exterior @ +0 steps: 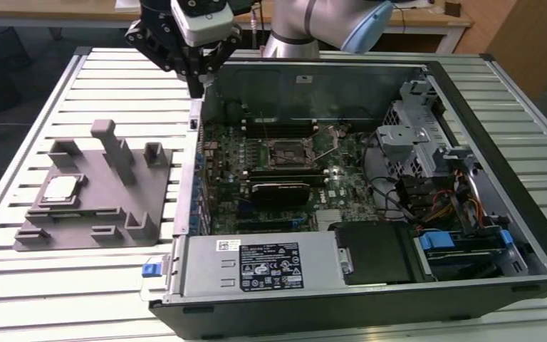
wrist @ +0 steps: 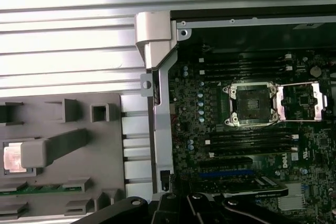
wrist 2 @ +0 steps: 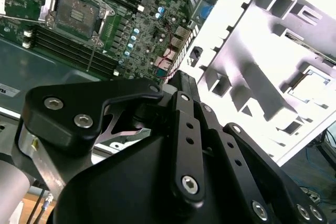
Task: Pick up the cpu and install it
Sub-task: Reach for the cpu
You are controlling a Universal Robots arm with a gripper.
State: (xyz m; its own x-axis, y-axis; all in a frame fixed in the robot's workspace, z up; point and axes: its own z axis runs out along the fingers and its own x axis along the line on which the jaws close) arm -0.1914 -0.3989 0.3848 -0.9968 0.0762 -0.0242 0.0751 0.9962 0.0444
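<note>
The cpu (exterior: 60, 189), a small pale silver square, lies in a recess of the grey holder (exterior: 93, 214) on the exterior view's left, outside the computer case. In the first wrist view the cpu (wrist: 11, 158) is partly hidden behind a holder post. The dark socket (exterior: 288, 151) sits on the motherboard, and its metal frame (wrist: 302, 100) is swung open. My gripper (exterior: 197, 84) hangs above the case's far left corner, well away from the cpu. Its fingers (wrist 2: 179, 85) are shut together with nothing between them.
The open computer case (exterior: 444, 78) lies on a slatted metal table (exterior: 26, 285). It holds a power supply (exterior: 254, 267), drive cages (exterior: 426, 149) and cables (exterior: 444, 210). Upright posts (exterior: 112, 146) rise from the grey holder near the cpu.
</note>
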